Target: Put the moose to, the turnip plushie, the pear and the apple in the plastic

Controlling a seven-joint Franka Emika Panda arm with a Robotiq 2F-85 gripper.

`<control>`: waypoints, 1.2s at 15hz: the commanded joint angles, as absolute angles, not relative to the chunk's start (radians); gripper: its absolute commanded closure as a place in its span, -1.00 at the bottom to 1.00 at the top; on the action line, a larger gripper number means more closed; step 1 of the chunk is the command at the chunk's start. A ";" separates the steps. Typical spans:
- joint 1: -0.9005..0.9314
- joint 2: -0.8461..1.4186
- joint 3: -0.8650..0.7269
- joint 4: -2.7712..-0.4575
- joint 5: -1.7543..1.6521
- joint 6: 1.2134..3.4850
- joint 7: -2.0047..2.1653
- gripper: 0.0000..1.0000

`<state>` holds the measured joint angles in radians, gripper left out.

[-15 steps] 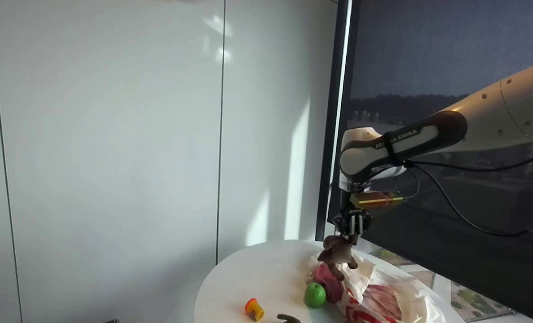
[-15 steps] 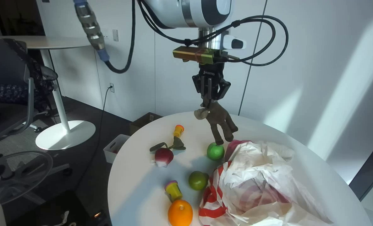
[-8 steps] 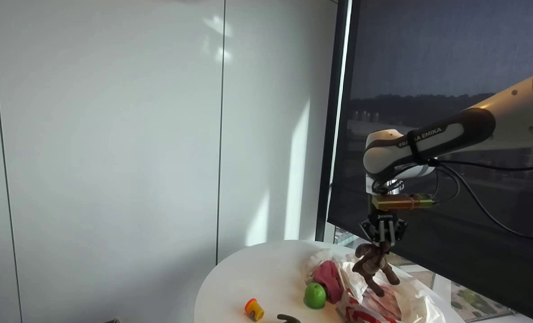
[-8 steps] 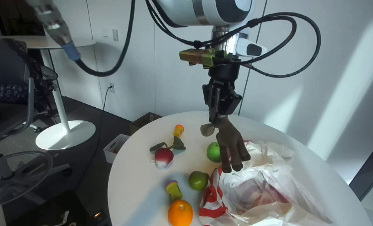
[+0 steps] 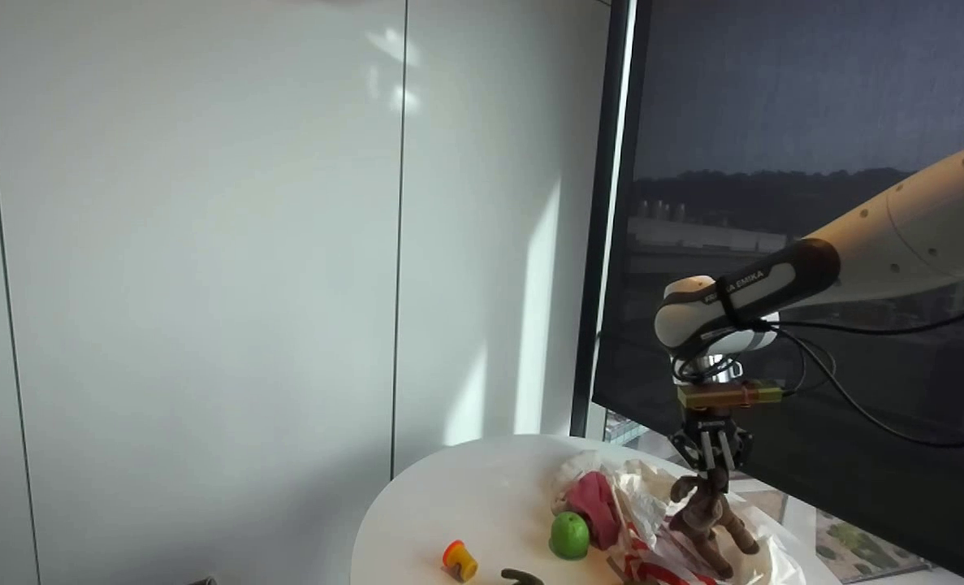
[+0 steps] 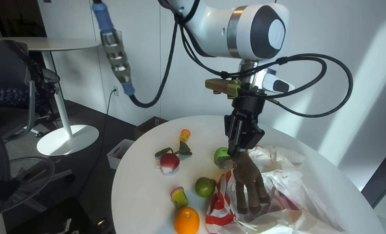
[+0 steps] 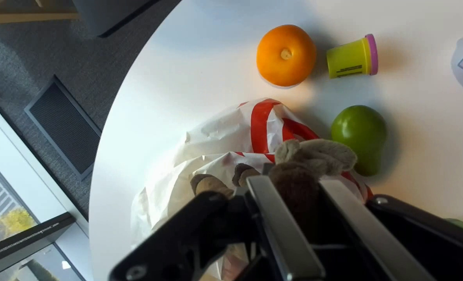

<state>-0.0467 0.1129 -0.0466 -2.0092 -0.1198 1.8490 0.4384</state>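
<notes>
Wrist view: end effector [image 7: 295, 184] pinching one moose plush [image 7: 316, 157] at its head, a finger on either side of the brown fabric, the pale antlers showing beyond. Both exterior views: moose hangs legs down over one plastic bag [image 6: 295, 183], white, crinkled and red-striped, which lies on the tabletop [image 6: 140, 193]. Whether the feet touch the bag or sit within its mouth cannot be told. A pinkish-red patch shows in the opening; contents or bag wall, not distinguishable. A crumpled dark-pink item [image 5: 595, 505] lies at the bag's edge in an exterior view.

Fruit, three in all, each outside the bag: one green apple [image 5: 569, 535], just beside the dark-pink item; one green pear [image 7: 359, 132], just beside the bag's striped side; one orange [image 6: 186, 221], near that same side. Plushies, two: the moose in the grip, and one red-and-white turnip plushie [image 6: 169, 162] with dark leaves, on the tabletop well apart from the bag.

Small containers, two, both yellow: one orange-lidded tub [image 6: 184, 136] near the turnip's leaves, one purple-lidded tub [image 7: 348, 59] on its side near the orange. Lids on, contents hidden. On the floor [image 6: 98, 188], two containers in an exterior view: one white bin [image 6: 113, 160] and one brown box [image 6: 147, 125]; what they hold is too small or hidden to make out.
</notes>
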 commanded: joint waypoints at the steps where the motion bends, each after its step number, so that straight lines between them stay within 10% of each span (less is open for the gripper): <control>1: -0.043 0.220 -0.070 -1.888 -0.145 1.804 0.454 0.63; 18: -0.072 0.465 -0.061 -1.656 -0.070 1.878 0.195 0.64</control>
